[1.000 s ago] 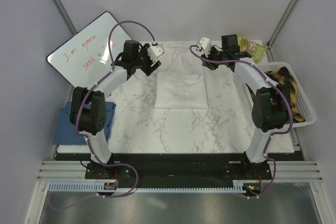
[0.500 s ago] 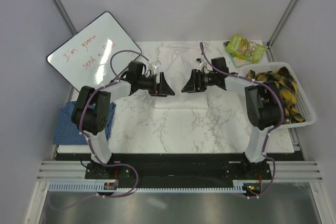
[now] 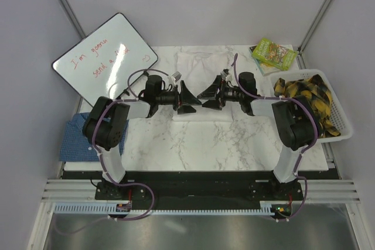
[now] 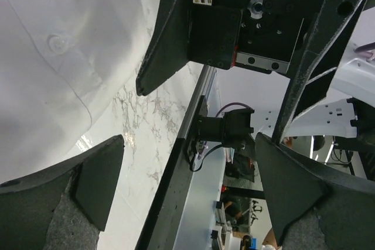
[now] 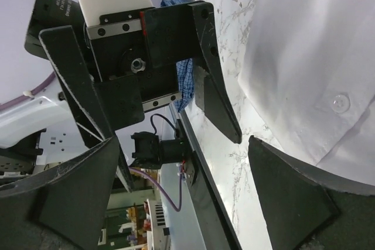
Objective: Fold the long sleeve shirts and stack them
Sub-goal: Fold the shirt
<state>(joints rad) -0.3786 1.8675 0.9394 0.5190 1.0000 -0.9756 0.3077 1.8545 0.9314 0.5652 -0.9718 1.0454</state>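
Marble desk point(image 3: 222, 144) in a plain grey booth, as seen from overhead. On it the white shirt point(image 3: 198, 65) is laid folded toward 12 o'clock, and the blue checked shirt point(image 3: 69, 140) is draped off the edge at 9 o'clock, well apart. Over the white shirt's near edge the left gripper point(image 3: 190, 99) and right gripper point(image 3: 205, 99) are pointed at each other. What can't be made out from above gets settled by the wrist views: both sets of jaws are spread wide with nothing gripped, each caught head-on by the other's camera. Only up close is a small clear button point(image 4: 57, 43) shown, on smooth, barely creased cloth. A bit of the blue check is glimpsed in the right wrist view.
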